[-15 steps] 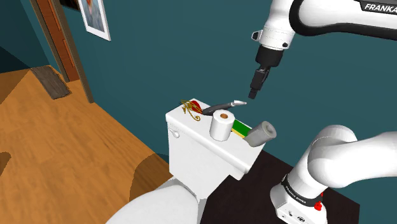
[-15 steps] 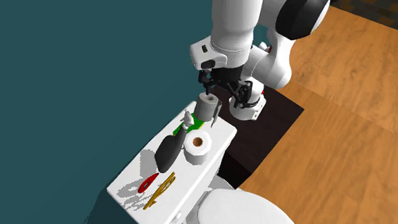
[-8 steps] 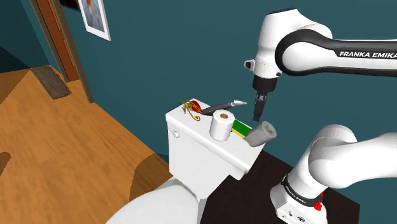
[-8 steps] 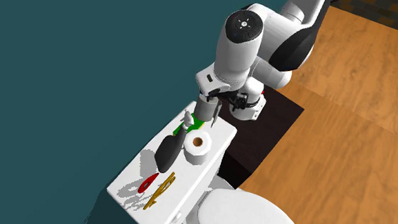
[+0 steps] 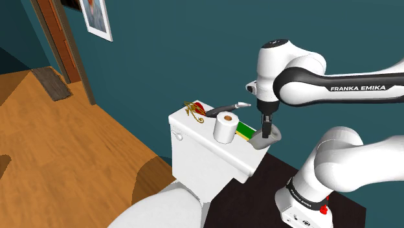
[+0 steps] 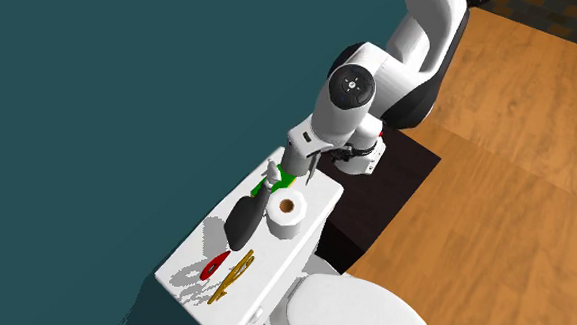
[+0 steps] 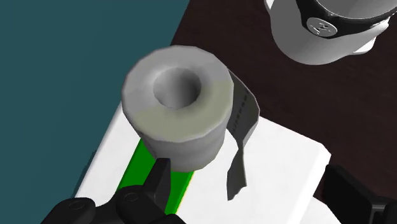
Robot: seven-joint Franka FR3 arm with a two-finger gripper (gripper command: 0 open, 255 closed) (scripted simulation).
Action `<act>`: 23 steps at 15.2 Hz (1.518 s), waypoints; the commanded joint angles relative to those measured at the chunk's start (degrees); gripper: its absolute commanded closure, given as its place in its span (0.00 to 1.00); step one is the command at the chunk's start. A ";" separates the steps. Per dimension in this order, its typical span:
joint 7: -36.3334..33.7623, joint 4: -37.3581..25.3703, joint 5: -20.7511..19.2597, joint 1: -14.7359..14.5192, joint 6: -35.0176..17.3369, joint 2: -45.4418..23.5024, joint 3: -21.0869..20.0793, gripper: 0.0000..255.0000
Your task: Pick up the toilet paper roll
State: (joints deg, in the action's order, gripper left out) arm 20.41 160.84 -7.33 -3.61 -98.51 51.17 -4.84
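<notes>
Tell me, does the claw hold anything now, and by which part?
Nothing is held. The open claw hovers at the grey toilet paper roll, not clasping it.

Grey roll (image 7: 178,108); white roll (image 5: 225,127), brown core; green strip (image 7: 145,167); teal wall (image 5: 168,45).

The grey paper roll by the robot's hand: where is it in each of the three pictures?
Shoulder view: grey roll at the tank lid's end nearest the stand, under the hand, right of the white roll.
Second exterior view: grey roll at the lid's far end, largely hidden behind the hand.
Wrist view: grey roll just ahead of the open fingers.
Shared landmark: the green strip beside it.
</notes>
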 commanded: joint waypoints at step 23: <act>0.39 -1.09 -0.14 0.08 1.35 0.26 0.07 1.00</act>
State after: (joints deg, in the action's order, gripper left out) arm 20.67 160.80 -7.49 -3.55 -98.18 51.45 -4.74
